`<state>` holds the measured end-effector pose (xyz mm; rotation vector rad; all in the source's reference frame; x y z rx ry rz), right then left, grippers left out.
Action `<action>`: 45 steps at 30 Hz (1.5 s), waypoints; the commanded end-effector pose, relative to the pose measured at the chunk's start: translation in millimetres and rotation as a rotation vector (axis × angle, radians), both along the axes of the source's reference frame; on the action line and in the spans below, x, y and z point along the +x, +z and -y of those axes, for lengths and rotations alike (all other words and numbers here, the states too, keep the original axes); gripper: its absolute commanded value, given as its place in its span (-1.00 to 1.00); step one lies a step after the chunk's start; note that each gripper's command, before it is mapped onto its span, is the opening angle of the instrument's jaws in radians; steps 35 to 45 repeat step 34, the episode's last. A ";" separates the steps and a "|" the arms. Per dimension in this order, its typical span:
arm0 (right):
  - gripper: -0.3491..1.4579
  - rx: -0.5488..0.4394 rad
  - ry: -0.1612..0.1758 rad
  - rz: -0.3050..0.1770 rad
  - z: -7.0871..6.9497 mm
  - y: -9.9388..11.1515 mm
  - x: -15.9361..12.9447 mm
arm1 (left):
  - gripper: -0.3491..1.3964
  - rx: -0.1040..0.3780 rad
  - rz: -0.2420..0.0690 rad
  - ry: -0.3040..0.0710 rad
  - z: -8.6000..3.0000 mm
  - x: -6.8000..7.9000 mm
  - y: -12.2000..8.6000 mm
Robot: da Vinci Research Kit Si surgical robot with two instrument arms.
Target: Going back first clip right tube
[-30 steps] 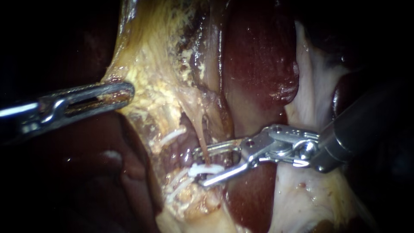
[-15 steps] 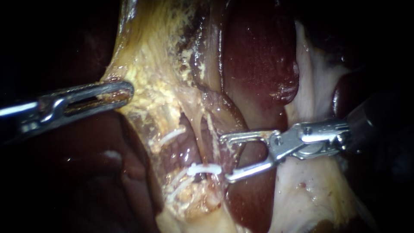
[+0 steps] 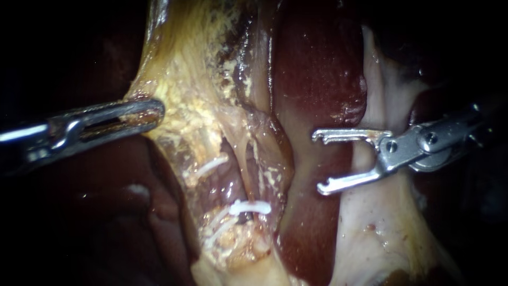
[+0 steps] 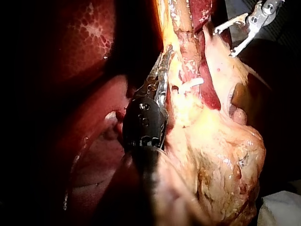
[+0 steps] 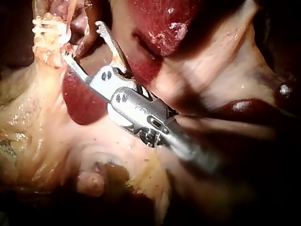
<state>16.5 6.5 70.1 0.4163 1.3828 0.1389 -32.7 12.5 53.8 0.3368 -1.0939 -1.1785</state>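
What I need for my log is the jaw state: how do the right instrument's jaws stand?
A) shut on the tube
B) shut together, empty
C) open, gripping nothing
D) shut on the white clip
C: a wide gap shows between the jaws of the right instrument, and the white clip sits well apart from them.
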 end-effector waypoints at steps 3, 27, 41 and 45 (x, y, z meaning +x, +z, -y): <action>0.05 0.000 0.000 0.000 0.1 0.0 0.1 | -1.00 0.030 -0.025 0.007 0.4 -0.7 2.7; 0.05 0.003 -0.009 -0.006 0.2 -0.4 0.5 | -1.00 0.060 -0.039 0.033 0.3 -5.4 10.2; 0.05 0.003 -0.010 -0.003 0.2 -0.4 0.6 | -1.00 0.060 -0.039 0.033 0.3 -5.4 10.0; 0.05 0.003 -0.010 -0.003 0.2 -0.4 0.6 | -1.00 0.060 -0.039 0.033 0.3 -5.4 10.0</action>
